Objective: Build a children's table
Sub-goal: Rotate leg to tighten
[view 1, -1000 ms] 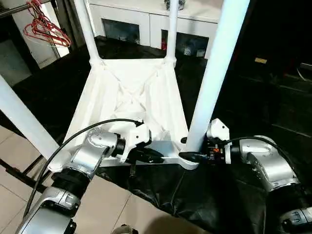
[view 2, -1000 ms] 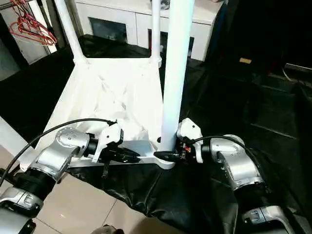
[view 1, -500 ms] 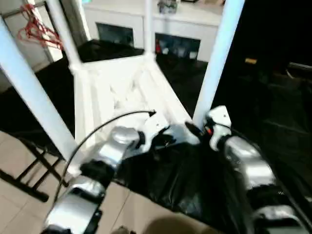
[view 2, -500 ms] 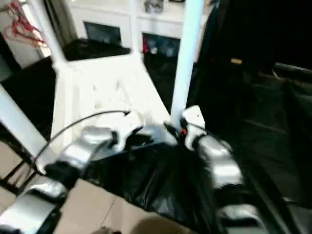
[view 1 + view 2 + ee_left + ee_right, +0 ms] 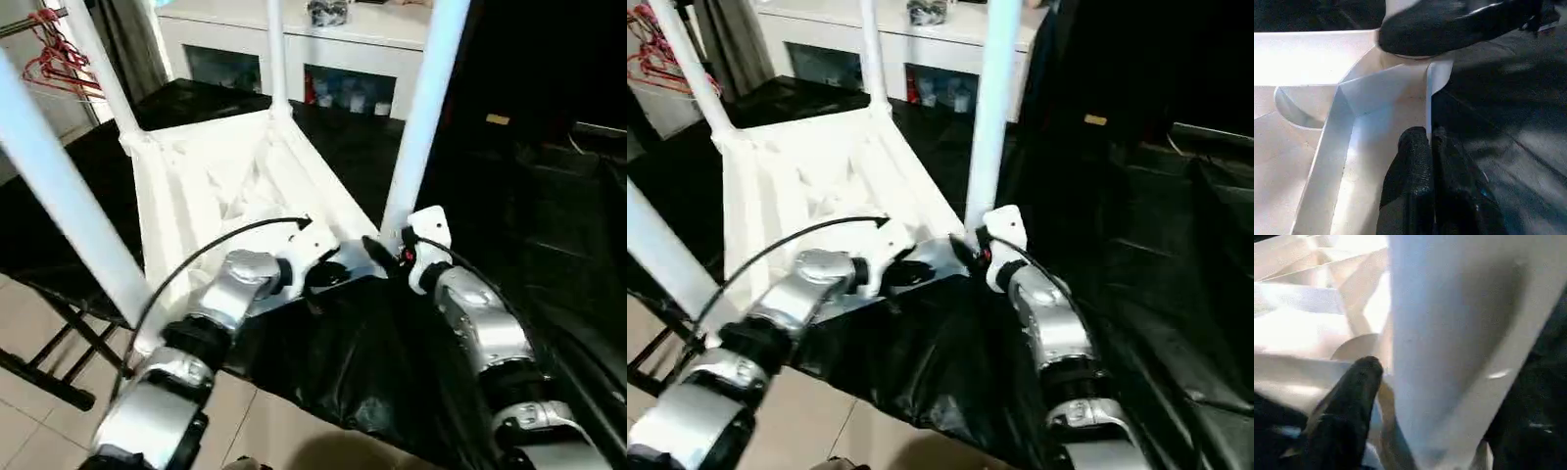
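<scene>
Nearest the camera, two silver forearms reach forward over a black sheet point(image 5: 392, 382) toward the near edge of the children's table point(image 5: 211, 186), which lies upside down with its ribbed underside facing up. The left gripper point(image 5: 1429, 147) has its two black fingers pressed together on the thin upright rim of the table top point(image 5: 1432, 98), pinching that wall just short of the near corner. Just beyond its fingertips, at that corner, stands the near-right leg point(image 5: 421, 108), and the right gripper point(image 5: 1415, 382) sits at this leg's foot with one black finger point(image 5: 1347, 396) on the table side of the tube; the other side is hidden, so it cannot be told whether it clamps the leg or only brackets it. The step in hand looks like taking a new hold with the right gripper beside the foot of this leg, which is already in place. To do it well, the left grip should hold the rim steady while the right takes its new hold. Further off, a leg point(image 5: 59, 186) rises left of the left gripper, and two more stand at the far corners. The table is all white plastic, with diagonal ribs crossing under the top. Beyond it stands a white cabinet point(image 5: 323, 59) with glass doors.
</scene>
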Controlling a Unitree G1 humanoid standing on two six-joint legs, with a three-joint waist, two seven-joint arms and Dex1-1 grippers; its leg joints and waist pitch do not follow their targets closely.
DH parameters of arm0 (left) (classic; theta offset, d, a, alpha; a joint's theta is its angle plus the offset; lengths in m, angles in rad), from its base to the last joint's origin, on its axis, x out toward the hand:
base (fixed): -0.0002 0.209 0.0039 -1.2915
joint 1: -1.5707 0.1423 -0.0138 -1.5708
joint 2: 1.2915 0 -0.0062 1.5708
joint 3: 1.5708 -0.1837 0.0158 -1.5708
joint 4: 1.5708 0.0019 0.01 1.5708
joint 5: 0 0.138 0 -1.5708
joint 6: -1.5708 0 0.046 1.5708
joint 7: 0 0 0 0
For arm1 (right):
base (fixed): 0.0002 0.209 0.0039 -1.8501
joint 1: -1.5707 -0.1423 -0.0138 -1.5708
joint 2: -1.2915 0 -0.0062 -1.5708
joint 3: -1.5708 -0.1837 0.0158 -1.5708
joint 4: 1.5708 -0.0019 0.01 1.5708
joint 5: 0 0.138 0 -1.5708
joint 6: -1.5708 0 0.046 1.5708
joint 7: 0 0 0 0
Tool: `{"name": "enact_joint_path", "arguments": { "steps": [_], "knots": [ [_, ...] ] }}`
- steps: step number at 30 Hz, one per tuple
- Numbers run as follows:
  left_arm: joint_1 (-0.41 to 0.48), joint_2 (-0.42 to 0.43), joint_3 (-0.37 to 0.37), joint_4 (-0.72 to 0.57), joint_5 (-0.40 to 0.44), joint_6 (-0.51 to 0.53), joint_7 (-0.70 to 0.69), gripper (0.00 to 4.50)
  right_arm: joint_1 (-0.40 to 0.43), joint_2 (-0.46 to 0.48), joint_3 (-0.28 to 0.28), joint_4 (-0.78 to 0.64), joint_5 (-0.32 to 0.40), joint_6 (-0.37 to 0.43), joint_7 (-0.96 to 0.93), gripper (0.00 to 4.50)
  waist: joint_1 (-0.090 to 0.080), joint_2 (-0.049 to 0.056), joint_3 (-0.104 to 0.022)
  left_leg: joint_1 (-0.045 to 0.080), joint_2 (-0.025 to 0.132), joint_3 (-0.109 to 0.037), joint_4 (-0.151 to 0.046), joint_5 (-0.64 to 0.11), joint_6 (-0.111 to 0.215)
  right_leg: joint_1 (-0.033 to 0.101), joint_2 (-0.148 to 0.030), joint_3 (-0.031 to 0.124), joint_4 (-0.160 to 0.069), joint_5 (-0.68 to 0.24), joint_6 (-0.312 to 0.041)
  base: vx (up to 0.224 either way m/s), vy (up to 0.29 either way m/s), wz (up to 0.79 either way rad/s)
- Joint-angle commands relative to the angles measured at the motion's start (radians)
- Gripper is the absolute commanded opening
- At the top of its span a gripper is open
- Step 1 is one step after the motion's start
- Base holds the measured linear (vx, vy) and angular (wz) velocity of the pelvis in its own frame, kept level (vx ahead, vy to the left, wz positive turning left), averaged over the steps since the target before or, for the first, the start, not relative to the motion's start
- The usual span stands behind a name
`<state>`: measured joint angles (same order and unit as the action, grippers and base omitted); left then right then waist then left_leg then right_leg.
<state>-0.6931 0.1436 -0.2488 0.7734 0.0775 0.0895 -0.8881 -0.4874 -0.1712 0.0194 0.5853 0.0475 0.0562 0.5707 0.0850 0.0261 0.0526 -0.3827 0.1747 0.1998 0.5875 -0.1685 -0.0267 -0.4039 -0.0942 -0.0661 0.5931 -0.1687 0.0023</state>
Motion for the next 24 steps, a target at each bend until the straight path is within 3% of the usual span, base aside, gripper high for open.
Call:
{"name": "enact_joint_path", "arguments": {
  "steps": [1, 7, 8, 11, 13, 15, 18, 24],
  "knots": [
    [0.003, -0.014, -0.003, -0.068, -0.048, -0.055, -0.055, 0.00, 0.022, 0.011, 0.092, -0.014, 0.013, -0.006, 0.129, 3.05, 0.003, -0.010, -0.063, 0.018, 0.058, -0.033, -0.082, -0.334, 0.014, 0.039, -0.068, 0.044, -0.082, -0.310, -0.194, 0.000, 0.000, 0.00],
    [0.045, 0.035, -0.020, -0.133, -0.084, -0.073, -0.192, 0.00, 0.038, -0.062, 0.098, -0.062, 0.048, -0.037, 0.294, 3.05, 0.009, -0.008, -0.069, 0.017, 0.060, -0.027, -0.074, -0.257, 0.048, 0.044, -0.064, 0.043, -0.065, -0.189, -0.244, 0.000, 0.000, 0.00],
    [0.058, 0.058, -0.025, -0.156, -0.093, -0.070, -0.238, 0.00, 0.055, -0.100, 0.111, -0.103, 0.081, -0.014, 0.396, 3.05, 0.010, -0.008, -0.070, 0.016, 0.060, -0.024, -0.071, -0.237, 0.059, 0.044, -0.063, 0.042, -0.061, -0.158, -0.257, 0.000, 0.000, 0.00],
    [0.075, 0.086, -0.031, -0.187, -0.107, -0.069, -0.299, 0.00, 0.081, -0.151, 0.134, -0.155, 0.109, 0.002, 0.510, 3.05, 0.024, -0.007, -0.069, 0.017, 0.064, -0.022, -0.069, -0.226, 0.084, 0.045, -0.062, 0.041, -0.058, -0.147, -0.263, 0.000, 0.000, 0.00],
    [0.084, 0.102, -0.035, -0.205, -0.112, -0.067, -0.329, 0.00, 0.094, -0.178, 0.145, -0.179, 0.118, 0.010, 0.562, 3.05, 0.027, -0.011, -0.067, 0.017, 0.066, -0.023, -0.072, -0.242, 0.077, 0.043, -0.064, 0.041, -0.061, -0.186, -0.260, 0.000, 0.000, 0.00],
    [0.096, 0.122, -0.038, -0.228, -0.116, -0.060, -0.363, 0.00, 0.109, -0.216, 0.163, -0.202, 0.116, 0.012, 0.620, 3.05, 0.032, -0.009, -0.064, 0.020, 0.066, -0.022, -0.073, -0.264, 0.065, 0.040, -0.066, 0.043, -0.066, -0.238, -0.249, 0.000, 0.000, 0.00],
    [0.106, 0.137, -0.038, -0.245, -0.119, -0.055, -0.387, 0.00, 0.116, -0.247, 0.178, -0.210, 0.112, 0.016, 0.670, 3.05, 0.031, -0.014, -0.060, 0.021, 0.067, -0.026, -0.079, -0.307, 0.037, 0.038, -0.068, 0.044, -0.074, -0.330, -0.220, 0.000, 0.000, 0.00],
    [0.114, 0.147, -0.039, -0.265, -0.127, -0.042, -0.407, 0.00, 0.121, -0.272, 0.189, -0.231, 0.125, 0.044, 0.709, 2.61, 0.033, -0.014, -0.064, 0.019, 0.065, -0.026, -0.076, -0.275, 0.040, 0.039, -0.067, 0.046, -0.069, -0.293, -0.223, 0.000, 0.000, 0.00]
  ]
}}
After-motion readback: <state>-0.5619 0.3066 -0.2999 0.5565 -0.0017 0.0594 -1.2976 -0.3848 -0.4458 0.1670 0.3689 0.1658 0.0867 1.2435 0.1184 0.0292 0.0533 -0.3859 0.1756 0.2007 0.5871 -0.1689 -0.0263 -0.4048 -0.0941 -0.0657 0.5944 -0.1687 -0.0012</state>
